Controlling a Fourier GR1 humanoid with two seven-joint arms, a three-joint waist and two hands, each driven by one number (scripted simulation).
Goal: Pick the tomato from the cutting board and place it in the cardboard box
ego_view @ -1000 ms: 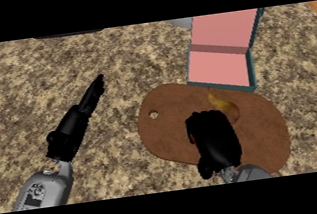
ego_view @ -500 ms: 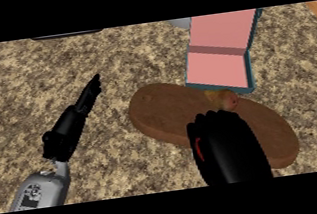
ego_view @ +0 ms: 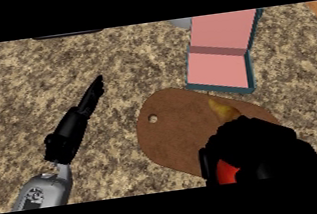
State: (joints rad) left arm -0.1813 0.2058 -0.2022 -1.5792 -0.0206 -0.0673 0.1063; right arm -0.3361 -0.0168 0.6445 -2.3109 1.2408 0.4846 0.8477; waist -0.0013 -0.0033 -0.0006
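Fingers of the right hand (ego_view: 260, 148) curl round the glossy red tomato (ego_view: 228, 173) above the rounded wooden cutting board (ego_view: 173, 137).

The right hand (ego_view: 260, 148) curls round the red tomato (ego_view: 227, 173) above the cutting board (ego_view: 172, 132). The cardboard box (ego_view: 221, 53) lies beyond. The left hand (ego_view: 74, 125) rests straight-fingered on the counter (ego_view: 39, 79).

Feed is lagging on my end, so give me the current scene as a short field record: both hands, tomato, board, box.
right hand: curled over the near right part of the cutting board
tomato: red patch showing under the right hand, apparently gripped
cutting board: brown, on the counter, a yellowish item at its far edge
cardboard box: open, pink inside, beyond the board
left hand: fingers straight, off the board
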